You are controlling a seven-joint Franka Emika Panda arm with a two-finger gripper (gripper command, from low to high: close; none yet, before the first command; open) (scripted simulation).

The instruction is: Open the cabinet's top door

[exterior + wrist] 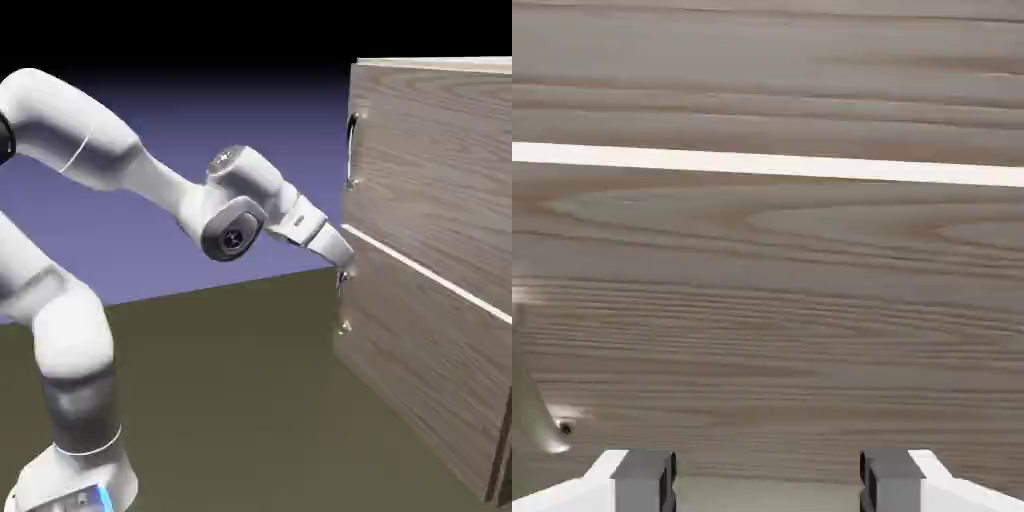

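**Gripper at the seam, below the top door's handle**

You see the cabinet [430,270] filling the frame's right side. Its top door [440,160] sits shut, handle [352,150] at upper right. Your gripper [343,268], fingers [642,478] spread and empty, hangs just below the pale seam [768,166].

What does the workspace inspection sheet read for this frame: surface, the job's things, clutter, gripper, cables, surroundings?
Surface: dull olive-brown table; only the arm and cabinet stand on it.
Job's things: cabinet of grey-brown wood grain at the right; top door looks shut, its curved silver handle near the left edge. A pale seam splits it from the lower door.
Clutter: nothing seen.
Gripper: gripper sits at the cabinet front just below the seam, well under the top handle; fingertips spread apart with nothing between them. A lower handle shows off to the side in the hand view.
Cables: nothing seen.
Surroundings: plain blue-violet backdrop.
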